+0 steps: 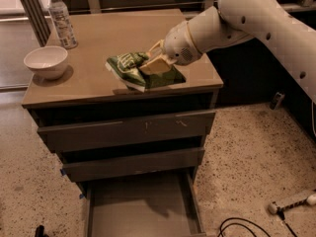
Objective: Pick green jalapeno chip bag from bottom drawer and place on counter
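The green jalapeno chip bag (129, 68) hangs in my gripper (156, 63) over the front middle of the counter (94, 90), low above its surface with a shadow beneath. The gripper's tan fingers (159, 66) are shut on the bag's middle, and the white arm reaches in from the upper right. The bottom drawer (140, 206) is pulled out below, and its grey floor is bare. The two upper drawers are closed.
A white bowl (46, 61) stands at the counter's left edge and a clear water bottle (61, 19) at its back left. On the speckled floor to the right lie a black cable (242, 226) and a white tool (291, 201).
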Motion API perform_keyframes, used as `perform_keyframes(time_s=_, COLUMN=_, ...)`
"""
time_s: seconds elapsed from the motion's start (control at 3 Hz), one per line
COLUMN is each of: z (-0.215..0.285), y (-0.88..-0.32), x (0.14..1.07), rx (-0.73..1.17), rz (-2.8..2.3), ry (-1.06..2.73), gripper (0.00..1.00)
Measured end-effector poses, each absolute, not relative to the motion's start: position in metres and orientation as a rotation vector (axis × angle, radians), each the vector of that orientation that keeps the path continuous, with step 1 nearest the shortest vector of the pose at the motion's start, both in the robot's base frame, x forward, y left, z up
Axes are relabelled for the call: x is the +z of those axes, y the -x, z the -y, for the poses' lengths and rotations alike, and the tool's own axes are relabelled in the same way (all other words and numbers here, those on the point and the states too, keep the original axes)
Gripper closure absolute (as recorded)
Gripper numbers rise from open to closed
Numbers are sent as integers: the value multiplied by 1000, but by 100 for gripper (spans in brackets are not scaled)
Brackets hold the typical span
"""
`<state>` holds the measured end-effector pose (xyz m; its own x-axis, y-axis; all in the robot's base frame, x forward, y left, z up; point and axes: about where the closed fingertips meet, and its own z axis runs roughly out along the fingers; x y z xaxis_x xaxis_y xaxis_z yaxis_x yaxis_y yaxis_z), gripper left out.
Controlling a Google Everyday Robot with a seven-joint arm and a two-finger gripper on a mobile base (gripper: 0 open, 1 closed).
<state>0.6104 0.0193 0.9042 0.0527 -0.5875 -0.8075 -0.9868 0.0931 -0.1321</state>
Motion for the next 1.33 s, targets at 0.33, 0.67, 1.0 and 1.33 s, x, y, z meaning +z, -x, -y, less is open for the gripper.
perform_keyframes(time_s=0.33, z=-19, y=-660, x=895, rx=646, rz=-1631, ry=1549, gripper=100)
perform_keyframes(time_s=0.67, z=-21, y=-692, x=889, rx=617, rz=-1622, ry=1533, gripper=100)
perform_keyframes(time_s=1.0, z=-28, y=-711, x=881, rx=596, rz=-1613, ry=1545, gripper=100)
perform_keyframes(time_s=1.33, z=-36, y=-722, x=870, rx=590, rz=-1618, ry=1563, gripper=98)
